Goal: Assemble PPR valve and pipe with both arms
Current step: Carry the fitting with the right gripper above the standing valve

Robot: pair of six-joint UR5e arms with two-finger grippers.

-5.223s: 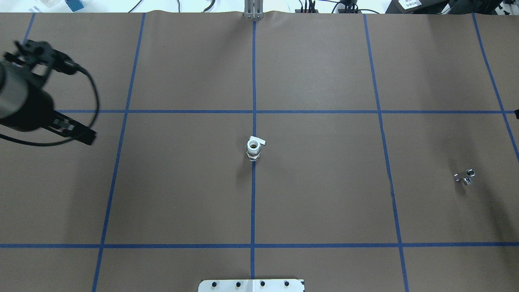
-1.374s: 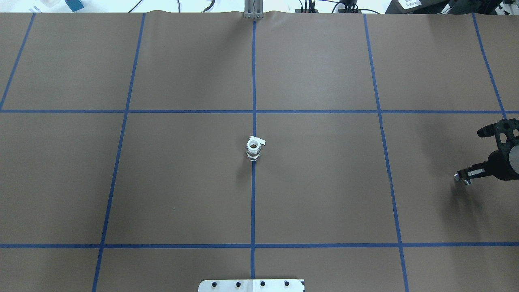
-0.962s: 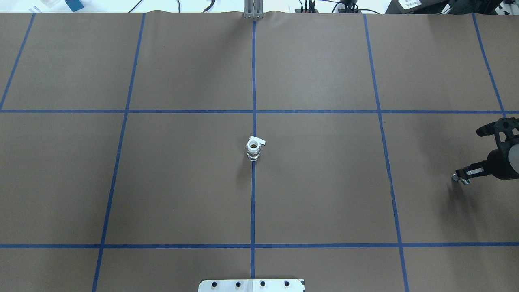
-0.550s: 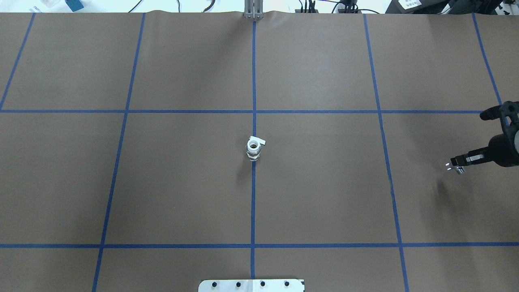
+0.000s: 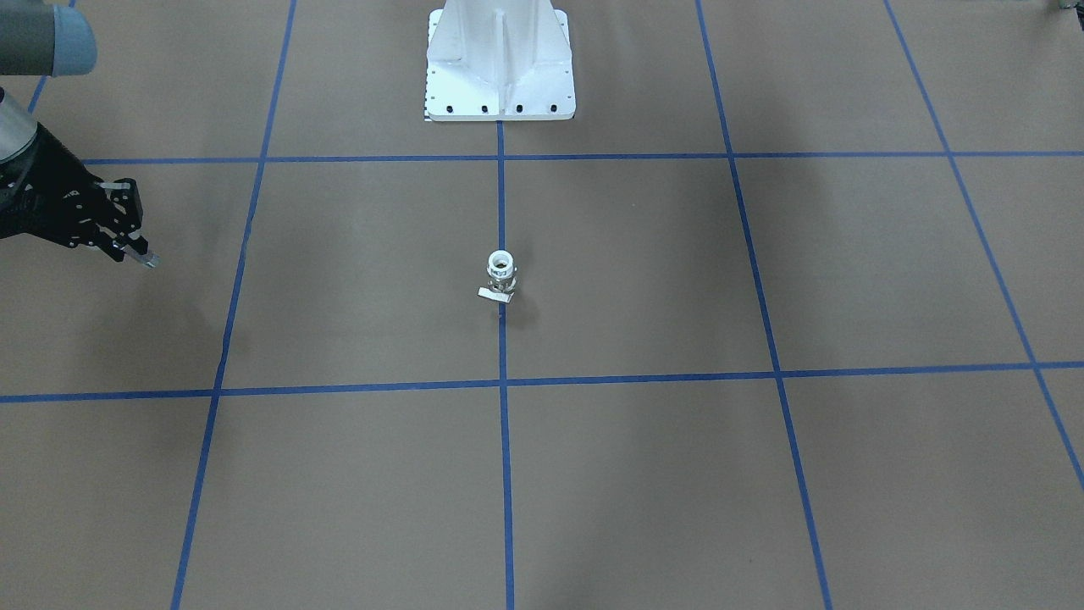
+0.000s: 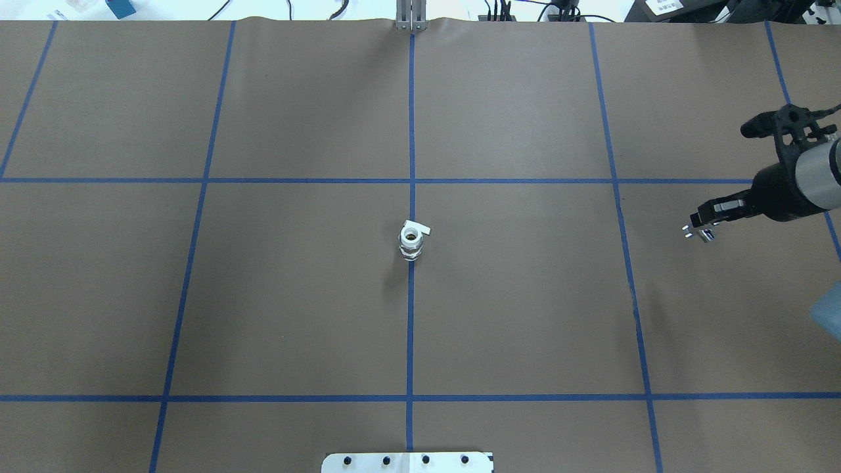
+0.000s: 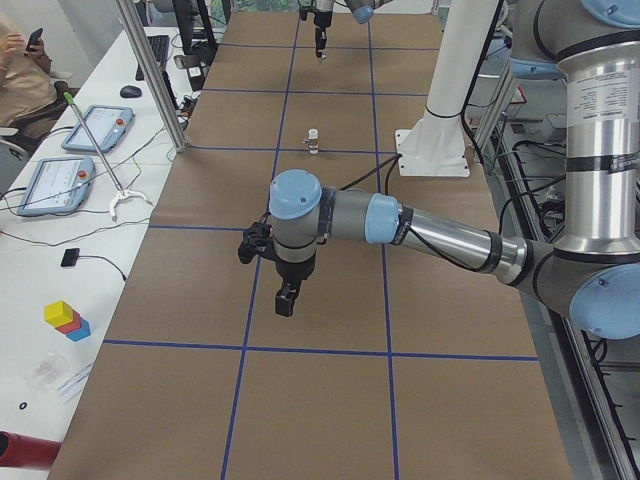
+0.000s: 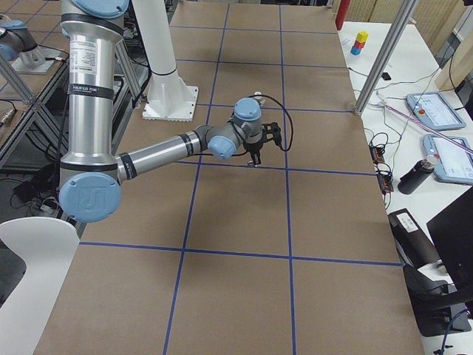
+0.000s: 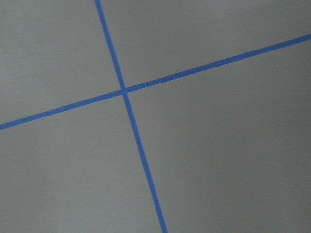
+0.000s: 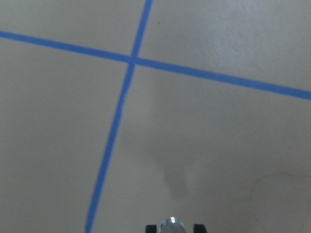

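Observation:
The PPR valve (image 6: pixel 410 242) stands upright on the centre tape line, white ring on top and its pale handle tab to one side; it also shows in the front view (image 5: pixel 500 275). My right gripper (image 6: pixel 698 230) is shut on the small silver pipe (image 6: pixel 704 235) and holds it above the table, far to the right of the valve. The pipe's round head (image 10: pixel 172 224) sits between the fingertips in the right wrist view. My left gripper (image 7: pixel 285 300) shows only in the exterior left view, above bare table; I cannot tell whether it is open or shut.
The white pedestal (image 5: pixel 500 63) stands behind the valve. Blue tape lines (image 6: pixel 412 180) divide the brown table. Tablets and cables (image 7: pixel 95 130) lie on the side bench. The left wrist view shows only a tape crossing (image 9: pixel 124 91).
My right gripper came in, shut on the pipe on the table, lifted it and carried it leftward and farther away. The left arm left the overhead view.

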